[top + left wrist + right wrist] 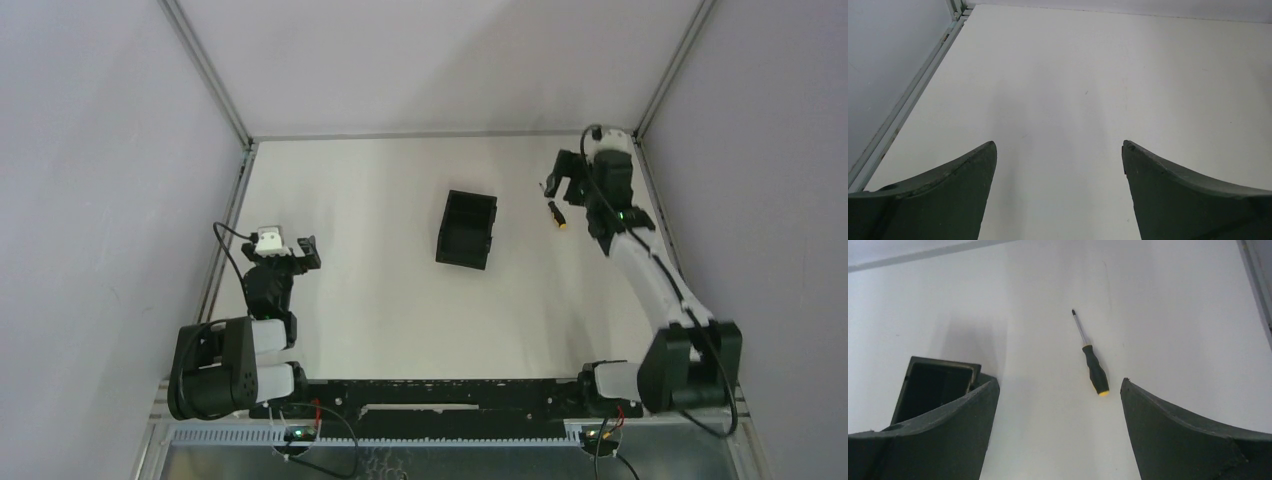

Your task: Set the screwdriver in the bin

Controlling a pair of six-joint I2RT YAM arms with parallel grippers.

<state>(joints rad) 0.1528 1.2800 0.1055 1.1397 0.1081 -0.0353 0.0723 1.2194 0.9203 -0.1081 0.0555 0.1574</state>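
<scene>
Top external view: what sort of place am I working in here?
Probably a lab robot test cell, not a home or workshop: a white table boxed in by plain panel walls on metal frame posts, with only the small black bin and the screwdriver set out.

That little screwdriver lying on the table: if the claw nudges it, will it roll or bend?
The screwdriver lies flat and its handle looks rounded, so a nudge would probably roll it. Its slim metal shaft should stay stiff. It looks small, so likely light and easy to knock aside.
</scene>
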